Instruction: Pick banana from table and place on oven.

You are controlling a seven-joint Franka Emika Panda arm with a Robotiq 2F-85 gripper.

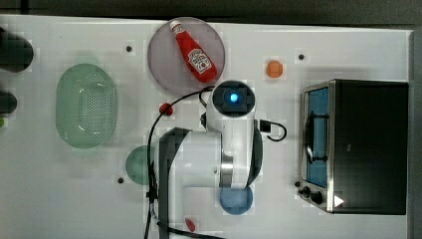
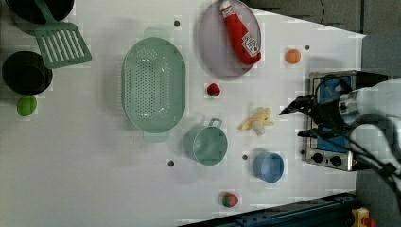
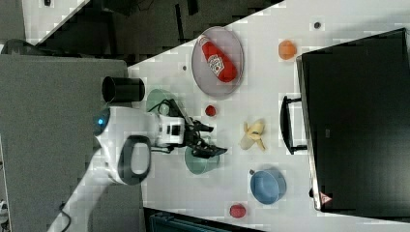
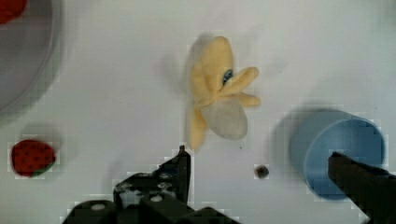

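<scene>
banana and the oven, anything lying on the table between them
Nothing: in the right view, bare white table separates the banana from the oven, whose handle juts toward it.

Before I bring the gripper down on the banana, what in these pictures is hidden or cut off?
- Top view: the arm covers the banana's spot on the table.
- Wrist view: one finger of the open gripper runs off the edge, overlapping the blue cup; the banana is fully seen.
- Left view: the gripper and arm cover much of the oven.
</scene>
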